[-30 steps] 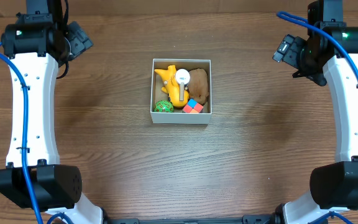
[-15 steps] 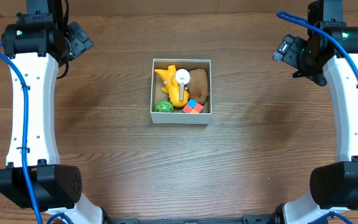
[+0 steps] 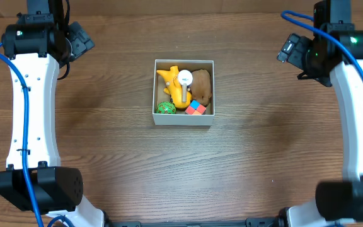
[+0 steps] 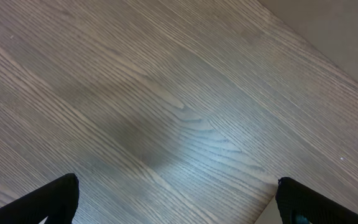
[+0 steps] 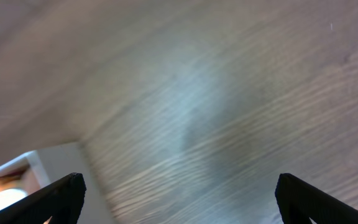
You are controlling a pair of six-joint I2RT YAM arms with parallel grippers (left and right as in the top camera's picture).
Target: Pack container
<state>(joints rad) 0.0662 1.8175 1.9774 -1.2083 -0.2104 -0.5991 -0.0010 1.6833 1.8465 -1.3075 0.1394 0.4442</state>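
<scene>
The container (image 3: 183,120) is a square white-walled box at the table's middle. Inside it lie a yellow toy (image 3: 172,88), a white round piece (image 3: 185,78), a brown lump (image 3: 201,87), a green ball (image 3: 164,108) and a red-and-blue cube (image 3: 195,108). My left gripper (image 4: 178,202) hangs open over bare wood at the far left, with nothing between its fingers. My right gripper (image 5: 179,202) is open too, at the far right. A white corner of the container (image 5: 55,165) shows at that view's lower left. Both arms stand well away from the box.
The left arm (image 3: 33,94) runs along the table's left side and the right arm (image 3: 358,101) along its right side, each with a blue cable. The table's far edge (image 4: 328,56) crosses the left wrist view's upper right.
The right arm has shifted slightly, and its wrist view is blurred by motion. The left arm and the container's contents have not moved.
</scene>
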